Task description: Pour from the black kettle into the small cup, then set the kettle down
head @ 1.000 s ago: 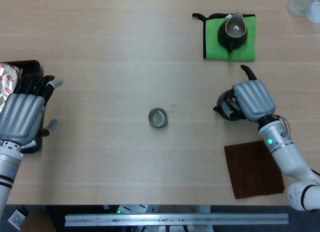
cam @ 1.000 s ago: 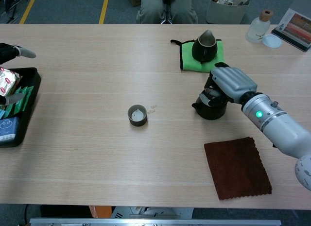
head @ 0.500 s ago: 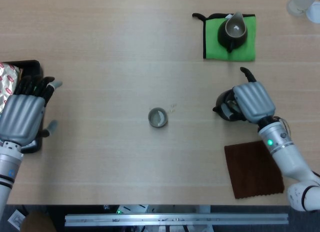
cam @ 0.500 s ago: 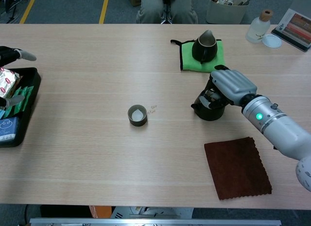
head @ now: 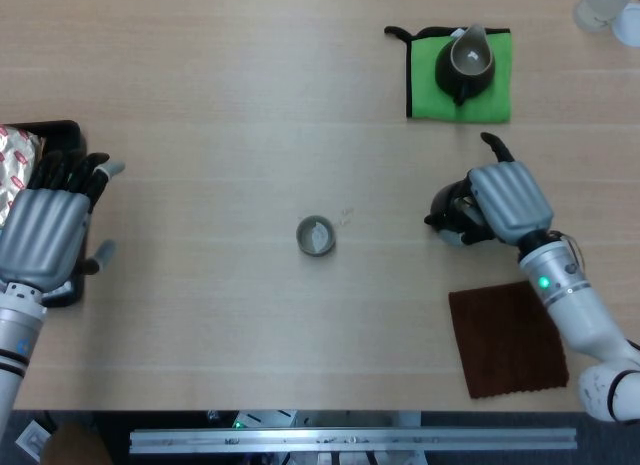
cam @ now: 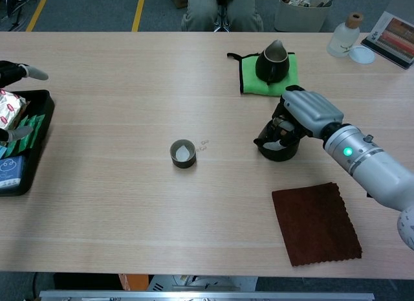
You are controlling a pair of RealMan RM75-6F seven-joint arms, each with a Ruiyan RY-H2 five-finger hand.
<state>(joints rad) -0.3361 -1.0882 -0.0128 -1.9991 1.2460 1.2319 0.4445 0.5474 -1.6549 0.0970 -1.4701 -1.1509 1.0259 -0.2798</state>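
Kettle (cam: 277, 144), black, sits on the table (cam: 129, 204) right of centre, btwn green cloth (cam: 249, 73) and brown cloth (cam: 317, 223), right hand (cam: 309, 113) curled over its top/handle. Looks rigid, prob ceramic, so fragile and maybe slippery; best held by the handle. Left hand (head: 45, 220) spread wide, holding nothing, over the tray (cam: 35, 149). Small cup (cam: 183, 153) well apart, mid-table

My right hand (head: 505, 200) is loosening its fingers (cam: 283, 129) around the black kettle (cam: 278, 144), little finger pointing away from me. My left hand (head: 45, 220) is hovering flat at the far left, fingers spread, holding nothing.
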